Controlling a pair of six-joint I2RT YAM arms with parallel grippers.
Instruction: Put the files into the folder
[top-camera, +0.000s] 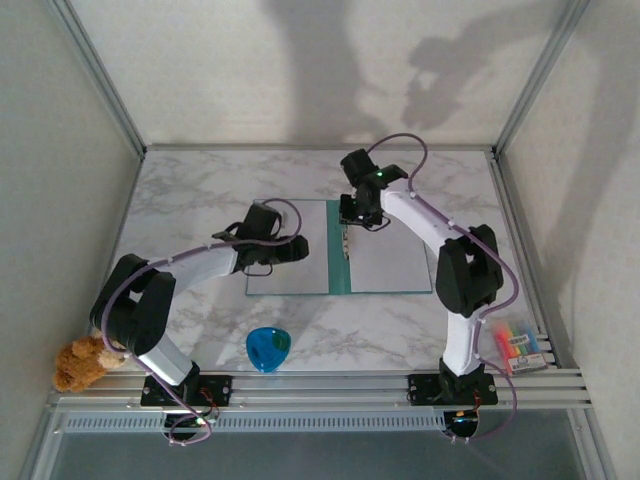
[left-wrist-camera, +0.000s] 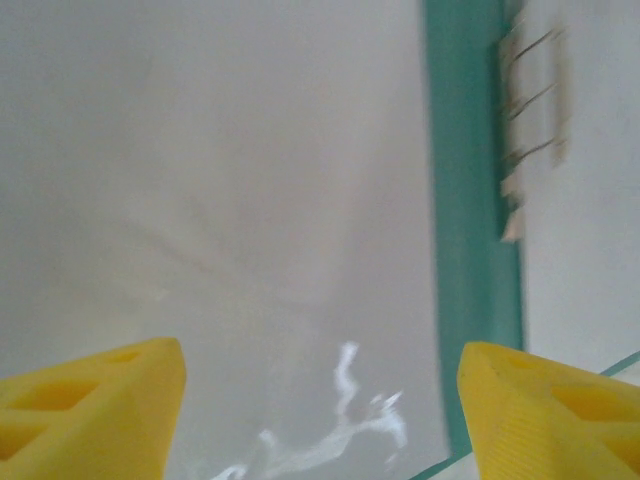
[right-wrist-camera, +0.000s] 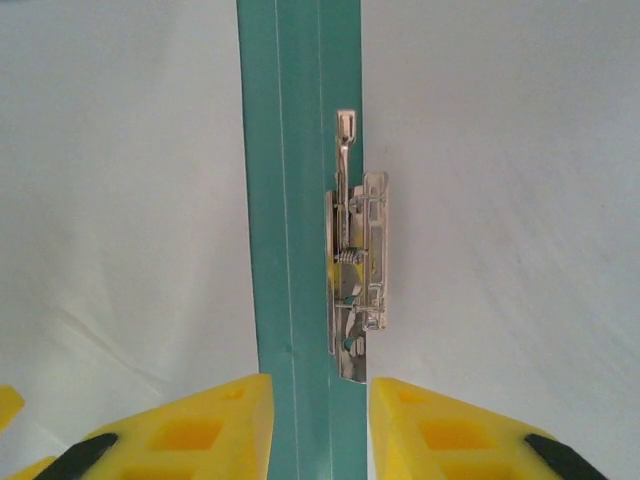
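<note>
Matt paper folder (right-wrist-camera: 300, 150), shiny metal clip (right-wrist-camera: 358, 280)

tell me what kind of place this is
Probably a robotics lab cell: a marble-pattern table boxed in by aluminium posts and white panels, with the left arm and right arm bolted to a front rail.

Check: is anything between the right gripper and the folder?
Nothing visible. The right gripper hangs over the open folder, by its metal clip, jaws apart and empty.
</note>
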